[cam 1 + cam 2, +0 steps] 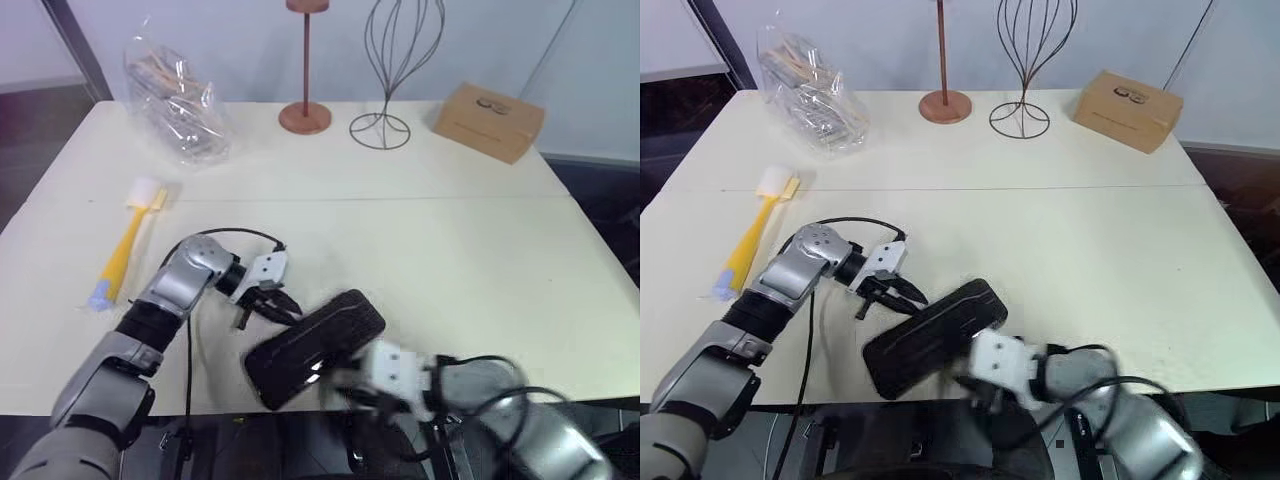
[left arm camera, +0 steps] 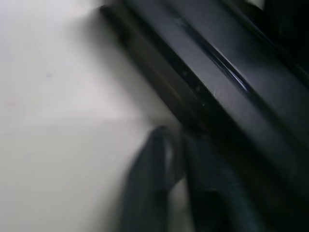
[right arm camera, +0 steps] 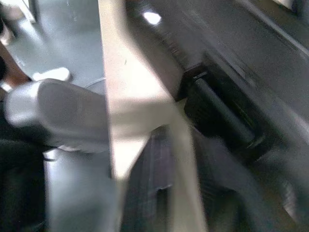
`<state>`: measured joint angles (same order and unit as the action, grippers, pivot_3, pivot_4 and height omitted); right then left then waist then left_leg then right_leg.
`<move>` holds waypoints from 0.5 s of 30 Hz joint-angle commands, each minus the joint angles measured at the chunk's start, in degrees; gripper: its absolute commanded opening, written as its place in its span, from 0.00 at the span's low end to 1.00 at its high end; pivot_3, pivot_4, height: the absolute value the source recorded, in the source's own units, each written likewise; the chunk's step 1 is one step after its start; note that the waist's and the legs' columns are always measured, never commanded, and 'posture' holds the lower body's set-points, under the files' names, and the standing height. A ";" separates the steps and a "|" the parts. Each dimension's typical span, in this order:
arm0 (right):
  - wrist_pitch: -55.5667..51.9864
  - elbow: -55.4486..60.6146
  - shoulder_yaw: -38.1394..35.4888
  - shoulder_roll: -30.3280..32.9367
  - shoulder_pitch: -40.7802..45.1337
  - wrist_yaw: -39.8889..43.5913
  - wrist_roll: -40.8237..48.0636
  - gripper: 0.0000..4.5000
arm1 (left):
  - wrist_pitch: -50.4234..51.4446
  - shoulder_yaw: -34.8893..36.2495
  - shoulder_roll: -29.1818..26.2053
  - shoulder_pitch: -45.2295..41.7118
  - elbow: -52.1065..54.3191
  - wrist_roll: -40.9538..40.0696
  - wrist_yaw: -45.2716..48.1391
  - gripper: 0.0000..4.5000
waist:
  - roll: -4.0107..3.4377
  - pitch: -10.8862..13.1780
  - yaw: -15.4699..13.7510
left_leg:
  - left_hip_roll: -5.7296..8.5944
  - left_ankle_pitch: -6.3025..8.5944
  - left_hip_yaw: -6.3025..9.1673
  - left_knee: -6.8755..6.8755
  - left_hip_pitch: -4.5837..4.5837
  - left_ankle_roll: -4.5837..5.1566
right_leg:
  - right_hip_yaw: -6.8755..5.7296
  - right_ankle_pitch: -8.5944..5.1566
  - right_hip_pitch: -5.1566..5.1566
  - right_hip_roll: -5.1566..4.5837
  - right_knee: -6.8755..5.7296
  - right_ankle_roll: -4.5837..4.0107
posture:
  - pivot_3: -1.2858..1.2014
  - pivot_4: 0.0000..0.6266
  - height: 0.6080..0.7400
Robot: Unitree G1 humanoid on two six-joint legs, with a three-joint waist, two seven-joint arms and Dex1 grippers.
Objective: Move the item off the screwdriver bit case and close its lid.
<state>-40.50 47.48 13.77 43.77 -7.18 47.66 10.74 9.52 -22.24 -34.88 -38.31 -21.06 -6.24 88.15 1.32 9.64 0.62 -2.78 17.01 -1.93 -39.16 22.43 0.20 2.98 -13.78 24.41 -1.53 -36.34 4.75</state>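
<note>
The screwdriver bit case (image 1: 315, 345) lies slantwise near the table's front edge. Its dark lid (image 1: 930, 340) is down flat on the tray. The item, a yellow-handled brush (image 1: 128, 245) with a white head, rests on the table far to the left, well apart from the case. My left gripper (image 1: 268, 315) is at the case's far left edge, open, with its fingers (image 2: 145, 188) low by the case's rim and nothing between them. My right gripper (image 1: 345, 385) is blurred at the case's near right end, over the table edge.
At the back stand a crumpled clear plastic bag (image 1: 175, 100), a reddish stand on a round base (image 1: 305, 118), a wire frame (image 1: 380, 125) and a tan cardboard box (image 1: 490, 120). The table's front edge (image 3: 108, 96) runs just below the case.
</note>
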 commanded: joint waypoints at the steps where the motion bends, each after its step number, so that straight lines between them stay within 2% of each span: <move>1: -3.36 6.53 -19.75 2.96 -5.55 8.74 16.27 0.71 | 5.06 9.51 -7.63 0.70 3.10 -3.99 -1.42 0.58 | 0.06 0.03 0.59 | -0.05 0.00 0.03 0.02 -0.02 0.00 | 0.00 0.01 0.03 0.07 -0.04 -0.01 | 0.52 0.24 0.98; 2: -4.06 5.73 -26.02 4.15 -6.38 11.01 20.00 0.82 | 8.60 12.17 -9.86 1.69 6.18 -6.60 -1.23 0.69 | 0.06 0.05 0.66 | -0.13 0.01 0.11 0.06 -0.07 0.01 | 0.00 0.01 0.03 0.20 -0.08 -0.03 | 0.52 0.24 0.98; 4: -6.01 1.72 -38.17 7.05 -5.89 15.30 26.56 0.82 | 15.32 18.58 -14.39 4.99 13.51 -12.60 -1.10 0.69 | 0.01 0.08 0.56 | -0.24 0.01 0.21 0.12 -0.08 0.01 | -0.01 0.01 0.05 0.36 -0.12 -0.04 | 0.52 0.24 0.98; 7: -8.69 -7.11 -49.05 11.55 -3.11 18.89 32.15 0.82 | 24.37 29.30 -19.06 11.93 25.40 -21.23 -3.89 0.69 | -0.01 0.11 0.30 | -0.24 0.01 0.15 0.13 -0.08 0.01 | -0.02 -0.01 0.06 0.27 -0.15 -0.06 | 0.52 0.24 0.98; 10: -9.24 -12.67 -52.84 14.79 -1.62 21.11 34.36 0.82 | 28.78 36.79 -21.33 18.60 33.47 -26.13 -6.74 0.69 | -0.03 0.12 -0.12 | -0.17 0.01 0.15 0.15 -0.08 0.00 | -0.11 -0.04 0.02 0.07 -0.10 -0.10 | 0.52 0.24 0.98; 15: -6.71 -14.97 -51.70 17.67 -0.95 23.98 34.22 0.82 | 30.82 45.20 -24.34 29.27 40.86 -28.37 -9.67 0.69 | -0.07 0.15 -0.02 | -0.12 0.01 0.11 0.16 -0.05 -0.01 | -0.12 -0.05 0.02 -0.03 -0.01 -0.10 | 0.52 0.24 0.98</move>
